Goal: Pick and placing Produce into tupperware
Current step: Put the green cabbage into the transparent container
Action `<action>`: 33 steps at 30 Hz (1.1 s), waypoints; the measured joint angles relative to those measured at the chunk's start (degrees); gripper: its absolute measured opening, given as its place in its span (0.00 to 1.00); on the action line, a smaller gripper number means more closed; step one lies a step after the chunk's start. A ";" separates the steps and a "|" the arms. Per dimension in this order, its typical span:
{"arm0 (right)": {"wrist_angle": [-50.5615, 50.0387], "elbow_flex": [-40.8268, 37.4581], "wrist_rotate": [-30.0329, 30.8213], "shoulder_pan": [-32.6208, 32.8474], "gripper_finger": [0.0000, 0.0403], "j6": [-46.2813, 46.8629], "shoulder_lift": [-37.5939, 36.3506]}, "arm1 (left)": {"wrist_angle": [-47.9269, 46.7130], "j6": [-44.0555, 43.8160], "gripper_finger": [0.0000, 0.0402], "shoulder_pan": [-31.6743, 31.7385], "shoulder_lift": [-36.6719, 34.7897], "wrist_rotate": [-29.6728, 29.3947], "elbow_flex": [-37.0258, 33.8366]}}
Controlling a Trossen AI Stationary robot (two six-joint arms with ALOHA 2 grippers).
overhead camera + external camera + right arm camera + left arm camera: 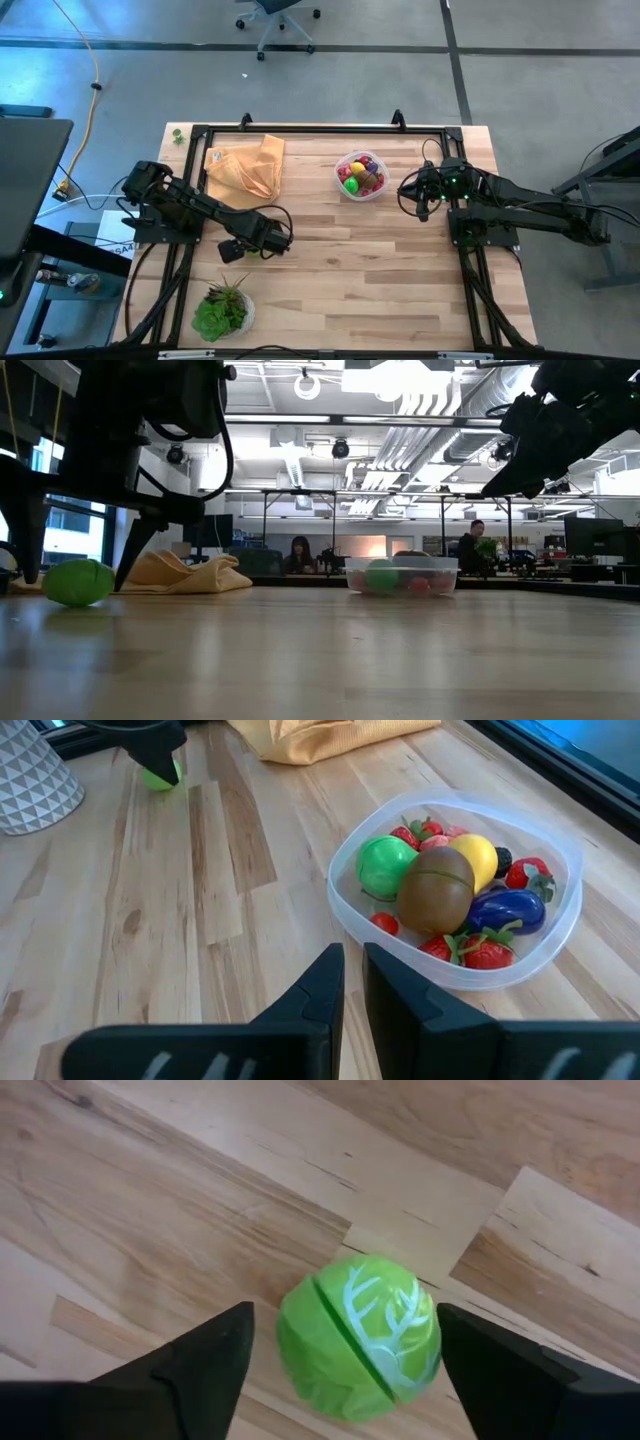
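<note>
- The tupperware (361, 176) sits on the far middle of the wooden counter (350, 270), and it's already pretty loaded: a brown egg-shaped piece (437, 888), a green ball (387, 866), a yellow one (474, 855), a purple eggplant-looking thing (510, 910) and a bunch of red strawberries (480, 952).
- One piece of produce is still out on the counter: a green cabbage-type ball (360, 1336) with pale leaf veins printed on it, lying over on the left side.
- The left claw (232, 252) is down right at that green ball with its fingers (200, 1360) spread wide, one on each side of it, not touching it as far as the wrist view shows.
- The right claw (424, 196) hangs above the counter just right of the tupperware, fingers nearly together and holding nothing.
- A tan-orange cloth (245, 166) lies crumpled at the far left of the counter.
- A leafy green plant in a white pot (224, 310) stands at the near left.
- In the room behind, a couple of people (299, 554) sit at desks.
</note>
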 joint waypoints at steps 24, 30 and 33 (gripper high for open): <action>0.00 0.00 0.00 0.00 0.07 0.00 0.02 | 1.07 6.29 0.60 -0.02 -0.02 -4.12 0.00; 0.00 0.00 0.00 0.02 0.07 0.00 0.02 | 2.22 17.43 0.59 -0.02 -0.02 -10.47 0.00; 0.00 0.00 0.00 0.02 0.07 0.00 0.02 | 3.46 24.03 0.59 -0.02 -0.02 -13.65 0.00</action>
